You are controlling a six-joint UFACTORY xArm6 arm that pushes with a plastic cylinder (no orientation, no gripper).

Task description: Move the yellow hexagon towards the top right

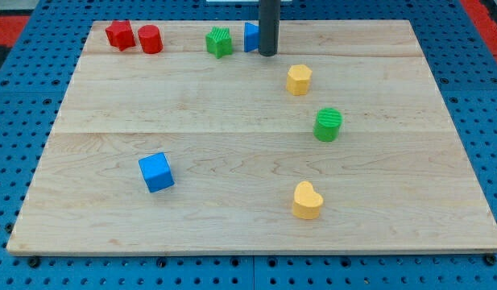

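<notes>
My tip (267,53) stands near the view's top edge of the bench (232,225), just to the right of a blue block (251,37) that it partly covers; the yellow hexagon (299,80) sits a little below and to the right of the tip, near it but apart, with bare wood between them; so I judge the step in hand to be the approach, the push itself not yet begun. There is no gripper on this arm, only the rod, so nothing spreads, presses together or pinches. To send the hexagon towards the top right the tip should come round to its lower-left side and then drive up and to the right; from where it stands now, a straight move at the hexagon would shove it down and right instead, so a short detour below the block seems called for; the green cylinder (329,125) lies below and to the right of the hexagon, outside that path. Elsewhere lie a red star-like block (120,35), a red cylinder (151,39), a green ridged block (220,41), a blue cube (156,172) and a yellow heart (307,200). The blue block's shape is hidden by the rod; the rod's upper part is cut off at the view's top; whether the tip touches the blue block I cannot tell.
</notes>
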